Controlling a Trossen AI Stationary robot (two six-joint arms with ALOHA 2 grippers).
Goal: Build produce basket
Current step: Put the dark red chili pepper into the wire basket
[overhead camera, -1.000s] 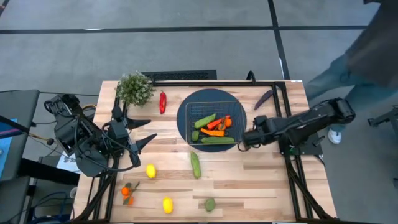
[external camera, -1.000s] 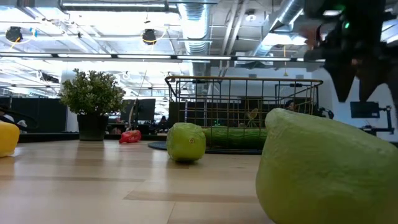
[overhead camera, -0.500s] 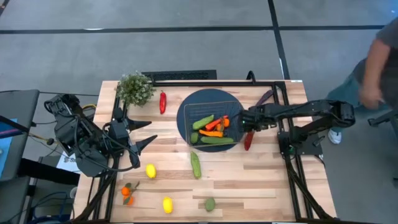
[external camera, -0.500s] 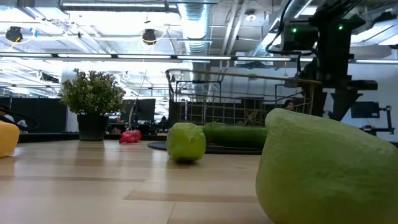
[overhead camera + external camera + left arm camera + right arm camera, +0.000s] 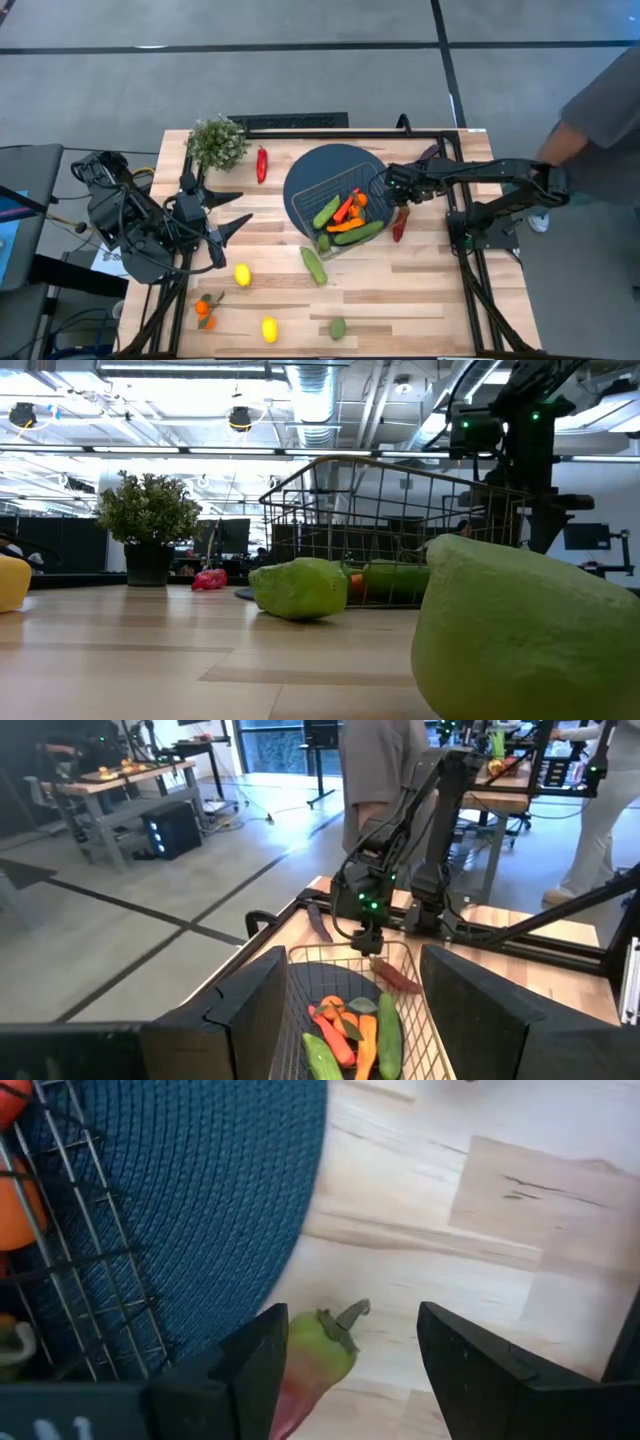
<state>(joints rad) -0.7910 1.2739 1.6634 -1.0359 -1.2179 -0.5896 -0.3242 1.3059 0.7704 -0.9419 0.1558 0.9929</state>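
Observation:
The wire basket (image 5: pixel 330 186) sits turned askew on the round blue mat (image 5: pixel 320 162), with cucumbers, carrots and peppers (image 5: pixel 345 215) inside. In the low view its rim (image 5: pixel 400 465) slants. My right gripper (image 5: pixel 386 185) points down, open, at the basket's far right corner. A red pepper (image 5: pixel 400 224) lies on the table just right of the mat and shows between my right fingers (image 5: pixel 310 1365). A loose cucumber (image 5: pixel 314 265) lies against the basket's near corner. My left gripper (image 5: pixel 238 212) waits open at the table's left. My right gripper comes from above at the basket's far right corner (image 5: pixel 372 952). The basket's wires (image 5: pixel 70 1270) run beside the outer side of one finger (image 5: pixel 255 1370). The gripper itself hides the spot, so I cannot tell whether finger and wire touch.
A potted plant (image 5: pixel 216 142) and another red pepper (image 5: pixel 262 163) stand at the far left. An eggplant (image 5: pixel 425 155) lies at the far right. Two lemons (image 5: pixel 242 274), small oranges (image 5: pixel 205 312) and a lime (image 5: pixel 338 328) lie near the front. A person (image 5: pixel 600 110) stands beyond the right edge.
My right gripper has swung from the basket's near right side toward the table's far edge, leaving the red pepper in view on the table. The basket has turned about and slid toward the near edge, and has pushed the loose cucumber askew.

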